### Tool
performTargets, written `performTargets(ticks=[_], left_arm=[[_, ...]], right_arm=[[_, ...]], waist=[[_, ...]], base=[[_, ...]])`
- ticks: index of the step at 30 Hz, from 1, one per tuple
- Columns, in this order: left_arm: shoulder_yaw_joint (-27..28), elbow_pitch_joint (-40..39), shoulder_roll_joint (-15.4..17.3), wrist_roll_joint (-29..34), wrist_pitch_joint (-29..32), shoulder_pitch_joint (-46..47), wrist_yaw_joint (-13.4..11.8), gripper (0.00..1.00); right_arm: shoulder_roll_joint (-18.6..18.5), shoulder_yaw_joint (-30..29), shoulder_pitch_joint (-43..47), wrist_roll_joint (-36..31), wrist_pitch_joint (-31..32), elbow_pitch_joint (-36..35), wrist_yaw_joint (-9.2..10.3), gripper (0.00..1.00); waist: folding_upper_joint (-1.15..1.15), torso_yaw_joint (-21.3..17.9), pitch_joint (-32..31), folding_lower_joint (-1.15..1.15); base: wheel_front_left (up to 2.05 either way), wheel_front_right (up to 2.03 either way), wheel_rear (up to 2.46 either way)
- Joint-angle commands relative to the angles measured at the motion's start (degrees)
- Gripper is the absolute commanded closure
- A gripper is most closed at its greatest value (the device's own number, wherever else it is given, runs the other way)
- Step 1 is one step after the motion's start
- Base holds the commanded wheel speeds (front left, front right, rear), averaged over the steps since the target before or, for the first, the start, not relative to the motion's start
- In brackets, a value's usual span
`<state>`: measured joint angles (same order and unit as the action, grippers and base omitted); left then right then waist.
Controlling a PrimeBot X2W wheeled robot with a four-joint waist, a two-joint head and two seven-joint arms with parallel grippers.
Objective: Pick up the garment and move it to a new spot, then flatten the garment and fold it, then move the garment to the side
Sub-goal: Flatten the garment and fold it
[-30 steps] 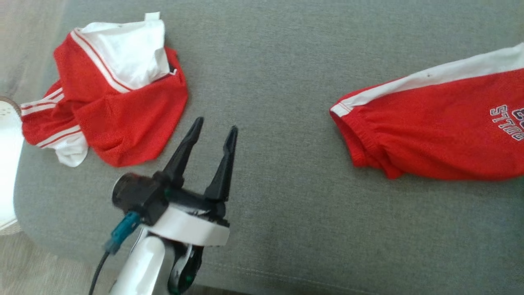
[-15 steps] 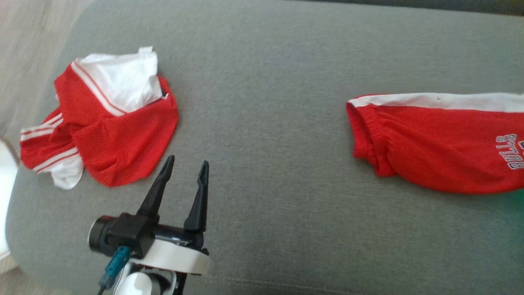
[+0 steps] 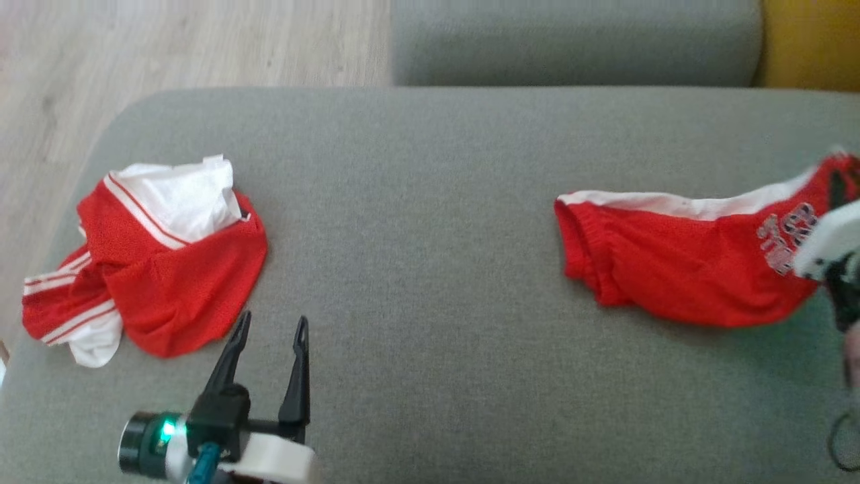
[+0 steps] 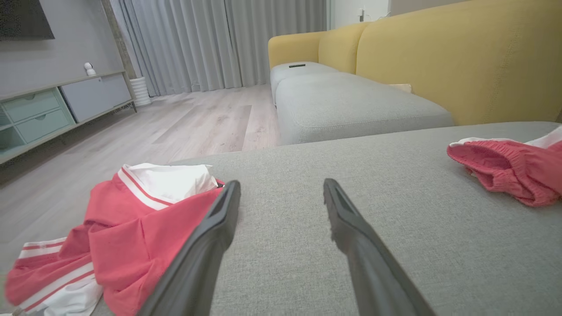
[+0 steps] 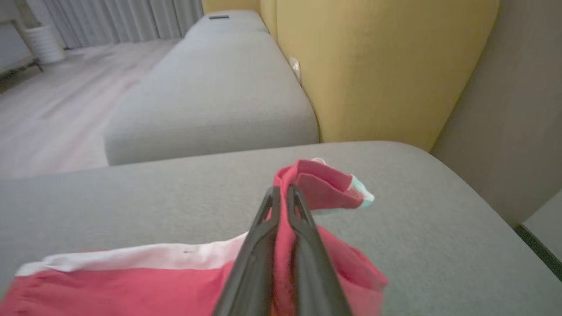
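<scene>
Two tools over a grey upholstered cushion (image 3: 430, 202): the right tool (image 5: 283, 189) was clamped on a raised fold of the red mesh shorts with a white side stripe (image 3: 672, 282) near the cushion's right edge. The left tool (image 3: 272, 326) stood open, empty, near a crumpled red-and-white garment (image 3: 168, 289). Cloth appeared light, limp, slippery; the elastic waistband likely gripped best. Right end was hidden by the wrist; lettering was unreadable.
</scene>
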<state>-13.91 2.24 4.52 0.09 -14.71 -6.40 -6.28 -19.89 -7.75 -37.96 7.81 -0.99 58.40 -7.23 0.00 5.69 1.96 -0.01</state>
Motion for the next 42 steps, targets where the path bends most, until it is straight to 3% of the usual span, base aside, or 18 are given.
performTargets(ticks=[1,6,13,23,24,25,33,42], left_arm=[[2.0,-1.6,0.6,0.8,-0.3,1.2,-0.7,0.00],[1.7,-0.4,0.8,1.2,-0.3,0.1,-2.2,0.00],[0.6,0.7,1.1,1.0,-0.3,0.5,-2.3,0.00],[-0.3,2.0,0.9,-0.1,-0.3,2.1,-2.3,0.00],[-0.3,2.1,0.9,-0.3,-0.3,2.1,-2.3,0.00],[-0.3,2.1,0.9,-0.4,-0.3,2.1,-2.4,0.00],[0.0,2.2,0.6,-1.2,-0.3,1.6,-3.2,0.00],[1.5,1.1,1.3,-1.5,-0.3,0.6,-4.1,0.00]], right_arm=[[0.3,1.7,0.0,0.8,-1.0,-3.5,-0.25,1.00],[6.1,5.1,2.2,2.3,-0.4,-10.2,-0.25,1.00],[13.2,9.6,4.9,3.5,2.4,-16.9,-0.25,1.00],[16.7,16.4,6.9,4.5,4.6,-15.3,-0.25,0.99],[16.8,17.6,7.3,5.0,4.5,-15.3,-0.25,0.68],[16.9,18.6,7.8,5.7,4.2,-15.6,-0.25,0.00],[16.7,26.5,13.9,10.7,-2.4,-23.5,-0.25,0.00],[11.8,26.5,25.2,9.2,-10.9,-33.4,-0.25,0.00]], waist=[[0.00,-0.3,-2.0,0.01],[0.00,0.6,-3.6,0.01],[0.00,2.7,-3.8,0.01],[0.00,5.7,-3.0,0.01],[0.00,5.8,-2.9,0.01],[0.00,5.8,-2.9,0.01],[0.00,4.1,-3.1,0.01],[0.00,0.8,-4.1,0.01]], base=[[0.00,0.00,0.00],[0.00,0.00,0.00],[0.00,0.00,0.00],[0.00,0.00,0.00],[0.00,0.00,0.00],[0.00,0.00,0.00],[0.00,0.00,0.00],[0.00,0.00,0.00]])
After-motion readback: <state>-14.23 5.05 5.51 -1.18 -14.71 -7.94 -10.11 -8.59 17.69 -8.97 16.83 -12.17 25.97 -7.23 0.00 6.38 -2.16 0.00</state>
